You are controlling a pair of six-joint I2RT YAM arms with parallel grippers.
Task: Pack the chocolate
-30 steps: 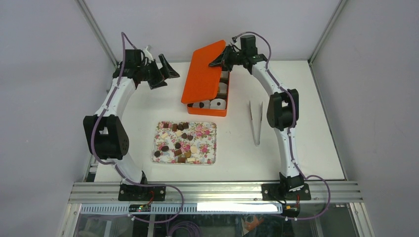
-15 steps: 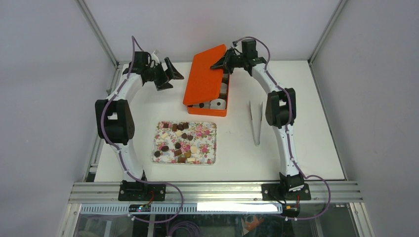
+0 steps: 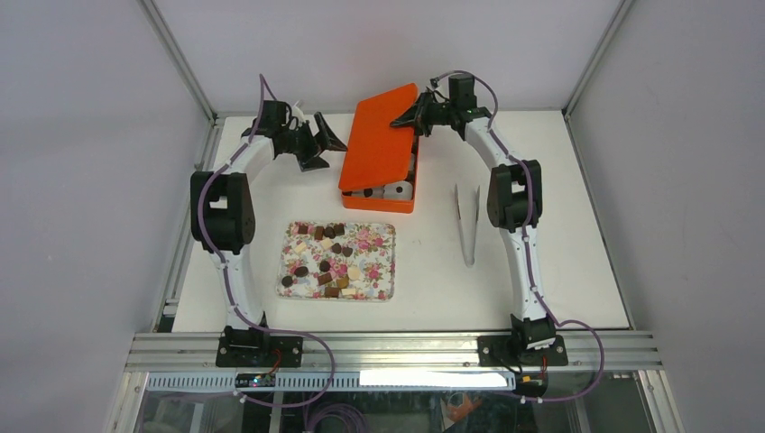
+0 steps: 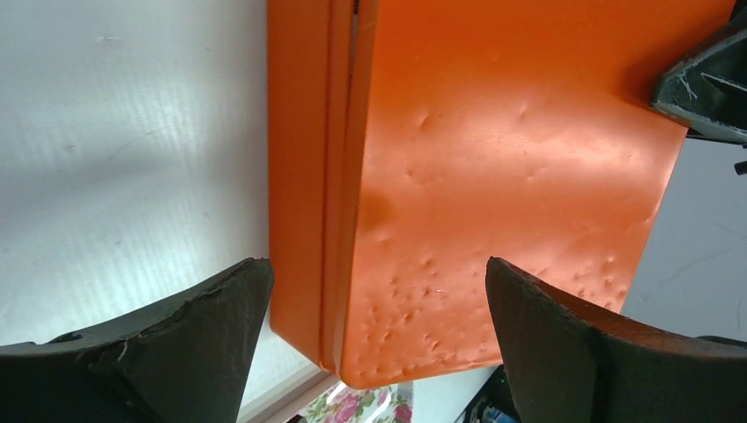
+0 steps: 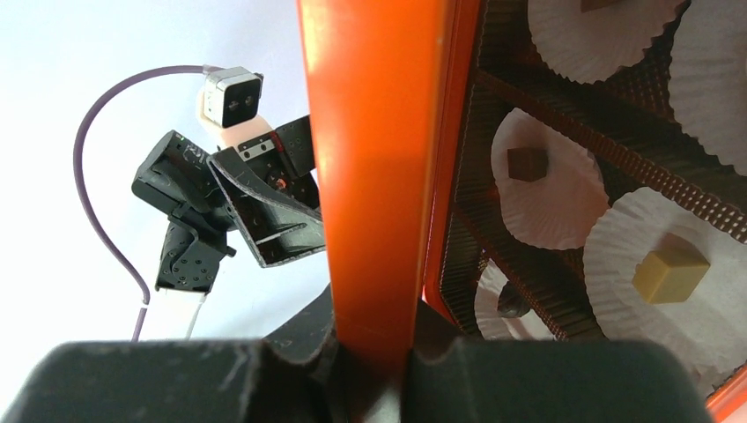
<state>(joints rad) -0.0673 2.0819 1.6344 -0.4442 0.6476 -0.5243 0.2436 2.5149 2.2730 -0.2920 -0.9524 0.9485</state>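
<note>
The chocolate [image 3: 332, 262] — tiny, light, probably easily marked — wants a gentle side pinch; right gripper [image 5: 370, 352] clamps the orange lid [image 4: 493, 176], left gripper [image 4: 379, 282] gapes open.

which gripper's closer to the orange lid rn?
Right. The right gripper is clamped on the orange lid at its far right corner; the left gripper hangs open just off its left side, not gripping.
</note>
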